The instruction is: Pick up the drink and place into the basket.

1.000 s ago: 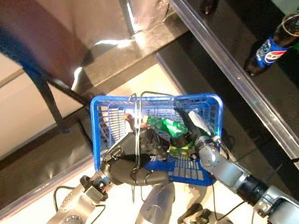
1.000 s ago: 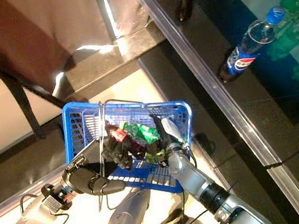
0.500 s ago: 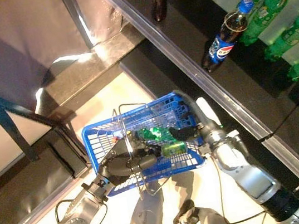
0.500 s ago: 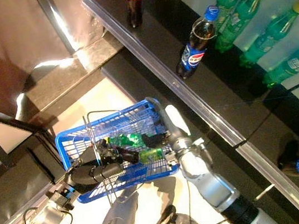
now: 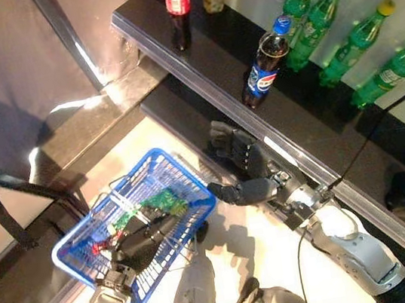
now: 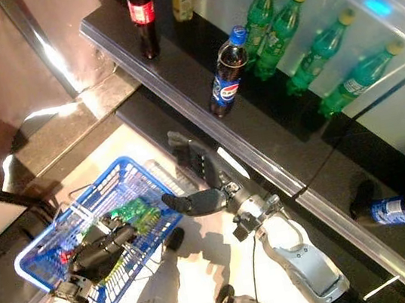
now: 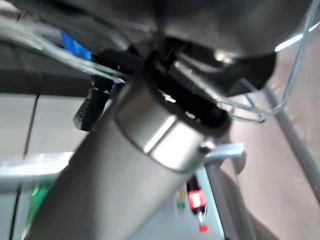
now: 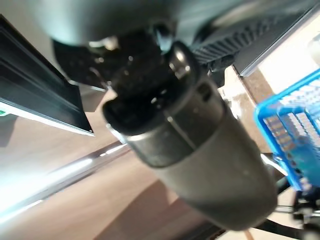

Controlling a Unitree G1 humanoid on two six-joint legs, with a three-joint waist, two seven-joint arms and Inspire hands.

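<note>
holding blue basket point(image 5: 80, 250) by left robot hand point(image 5: 143, 240), green drinks point(image 5: 163, 201) inside.

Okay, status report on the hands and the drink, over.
Right hand open, empty, out of the basket. Left hand shut on the basket handle. Green drink in the basket. Nothing in the way.

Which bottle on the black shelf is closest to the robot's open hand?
The dark cola bottle with the blue cap and blue label. It stands just beyond the right hand; the green bottles and the red-labelled one stand farther off.
</note>
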